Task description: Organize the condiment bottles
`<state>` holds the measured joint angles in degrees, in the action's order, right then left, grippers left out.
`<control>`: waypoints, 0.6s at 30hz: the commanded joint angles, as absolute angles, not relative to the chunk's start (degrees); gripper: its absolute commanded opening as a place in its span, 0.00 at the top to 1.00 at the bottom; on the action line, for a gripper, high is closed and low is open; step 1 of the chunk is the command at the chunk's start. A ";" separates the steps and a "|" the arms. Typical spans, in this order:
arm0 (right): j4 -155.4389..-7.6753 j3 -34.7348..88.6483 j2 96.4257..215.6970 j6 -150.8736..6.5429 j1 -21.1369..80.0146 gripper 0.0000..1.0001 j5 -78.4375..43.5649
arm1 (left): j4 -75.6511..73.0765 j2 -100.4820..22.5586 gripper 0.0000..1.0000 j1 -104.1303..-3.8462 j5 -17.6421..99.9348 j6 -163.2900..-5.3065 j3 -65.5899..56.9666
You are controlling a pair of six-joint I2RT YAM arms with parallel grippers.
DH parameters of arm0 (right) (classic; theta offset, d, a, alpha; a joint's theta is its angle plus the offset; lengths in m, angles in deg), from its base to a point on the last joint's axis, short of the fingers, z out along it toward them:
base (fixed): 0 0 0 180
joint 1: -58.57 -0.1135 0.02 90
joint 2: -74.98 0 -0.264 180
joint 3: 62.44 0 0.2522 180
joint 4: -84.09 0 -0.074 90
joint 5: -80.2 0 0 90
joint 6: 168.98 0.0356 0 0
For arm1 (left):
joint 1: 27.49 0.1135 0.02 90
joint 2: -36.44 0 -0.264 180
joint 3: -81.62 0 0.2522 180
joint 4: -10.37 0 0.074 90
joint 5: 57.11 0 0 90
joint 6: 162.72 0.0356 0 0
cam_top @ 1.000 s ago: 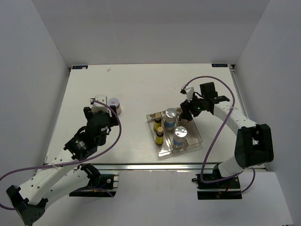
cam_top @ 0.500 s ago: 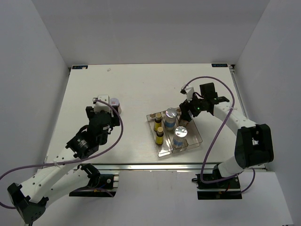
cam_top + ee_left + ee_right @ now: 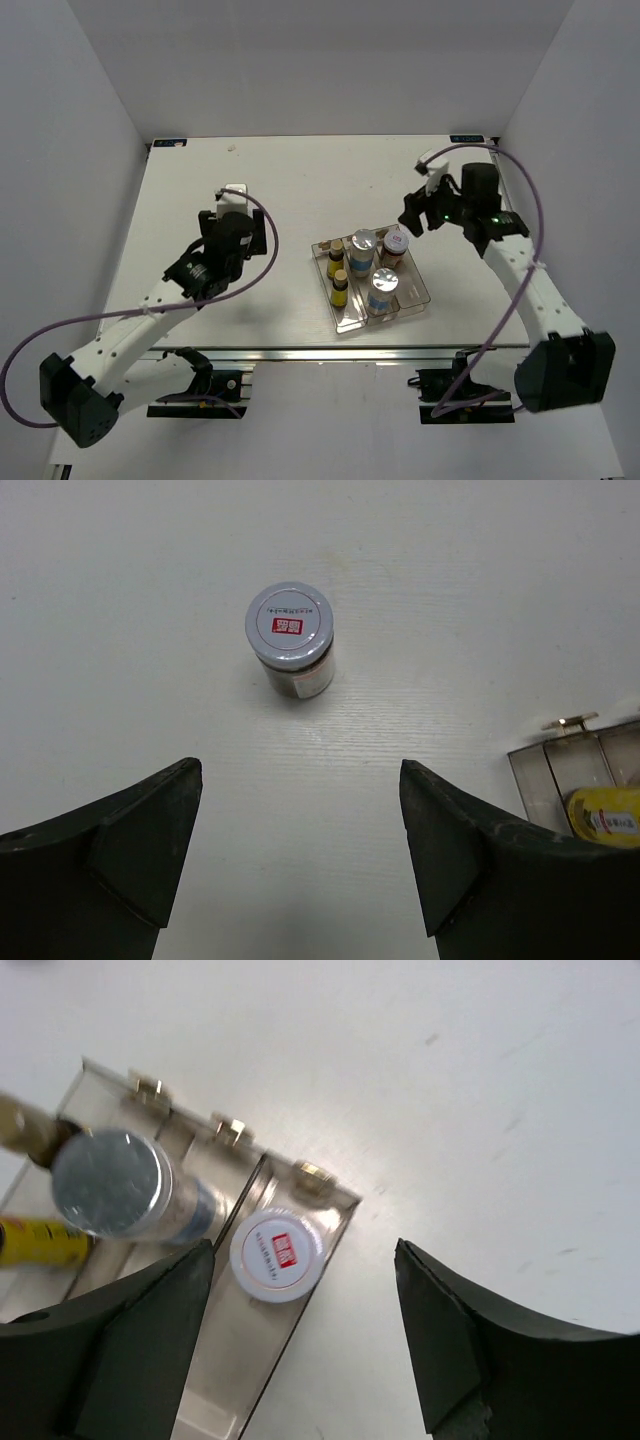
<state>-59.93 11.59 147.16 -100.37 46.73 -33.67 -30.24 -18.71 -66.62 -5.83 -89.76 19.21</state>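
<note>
A silver-lidded brown jar [image 3: 290, 640] stands alone on the white table, ahead of my left gripper [image 3: 300, 770], which is open and empty above it. In the top view my left gripper [image 3: 237, 225] hides that jar. The second jar [image 3: 277, 1255] stands in the far end of the tray's right slot [image 3: 397, 243]. My right gripper [image 3: 302, 1250] is open and empty, raised above and to the right of it [image 3: 415, 213]. Two white silver-capped bottles [image 3: 363, 243] [image 3: 383, 288] fill the middle slot. Two yellow bottles [image 3: 335, 252] [image 3: 340, 288] stand in the left slot.
The clear three-slot tray [image 3: 420, 297] sits right of the table's centre, and its corner shows in the left wrist view [image 3: 560, 770]. White walls enclose the table [image 3: 300, 180] on three sides. The near table edge runs along the arm bases.
My right gripper has opened, risen and pulled back to the upper right, leaving the jar in the tray's right slot. My left gripper has shifted up and right, covering the loose jar in the top view.
</note>
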 commanded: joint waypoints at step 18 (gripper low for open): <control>-65.54 4.85 119.02 -82.23 49.95 1.00 -45.30 | -33.71 -52.83 0.04 -45.86 19.62 -93.02 -0.25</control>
